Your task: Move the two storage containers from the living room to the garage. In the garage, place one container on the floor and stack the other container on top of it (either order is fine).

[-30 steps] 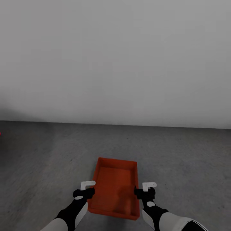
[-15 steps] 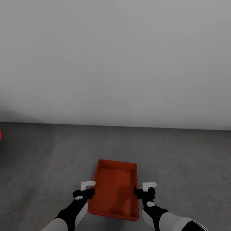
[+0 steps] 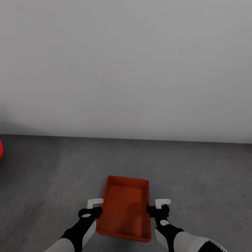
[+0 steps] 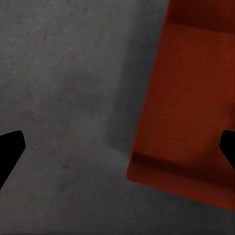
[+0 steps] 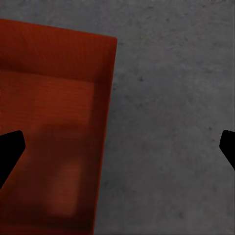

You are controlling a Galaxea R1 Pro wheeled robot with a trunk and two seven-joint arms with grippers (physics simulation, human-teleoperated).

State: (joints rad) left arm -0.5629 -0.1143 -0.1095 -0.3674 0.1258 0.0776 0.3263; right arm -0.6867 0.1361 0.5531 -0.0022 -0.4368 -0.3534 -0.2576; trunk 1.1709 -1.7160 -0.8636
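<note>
Storage container (image 3: 125,208) sits on the grey garage floor (image 3: 196,175) near the wall, flanked by the left gripper (image 3: 95,207) and right gripper (image 3: 158,206), both wide open, gripping nothing, apparently positioned to release or lift it.

A red shape (image 3: 1,148) is cut by the head view's left edge. The container's (image 3: 126,206) near corners sit in view between the wrists.

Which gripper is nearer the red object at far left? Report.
Left. The left gripper is on the container's side facing the red object; the right gripper is beyond the container.
</note>
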